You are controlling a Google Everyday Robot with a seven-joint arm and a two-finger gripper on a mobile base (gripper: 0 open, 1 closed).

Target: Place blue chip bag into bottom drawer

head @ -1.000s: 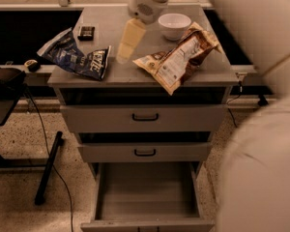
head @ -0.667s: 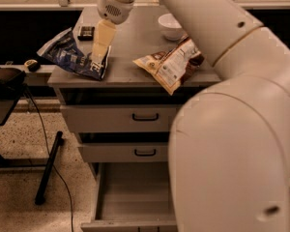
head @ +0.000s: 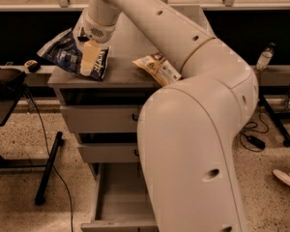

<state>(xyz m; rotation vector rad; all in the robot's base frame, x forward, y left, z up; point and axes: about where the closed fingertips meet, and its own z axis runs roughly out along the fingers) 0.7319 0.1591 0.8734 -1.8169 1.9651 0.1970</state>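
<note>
Swung left across the bench [head: 125, 77], end effector [head: 89, 58] now sits over the blue chip bag [head: 63, 52]; open or closed, cannot tell. To its right, tan chip bag [head: 157, 67]. Well below, bottom drawer [head: 117, 199] pulled open. Risk: crumpled foil slips from a shallow grab, or bag gets shoved off the bench edge.

Illegible lettering on bag [head: 62, 56] under tool [head: 88, 67]

Warm, dim light; gripper [head: 89, 58] at blue chip bag [head: 63, 56] glows pale
</note>
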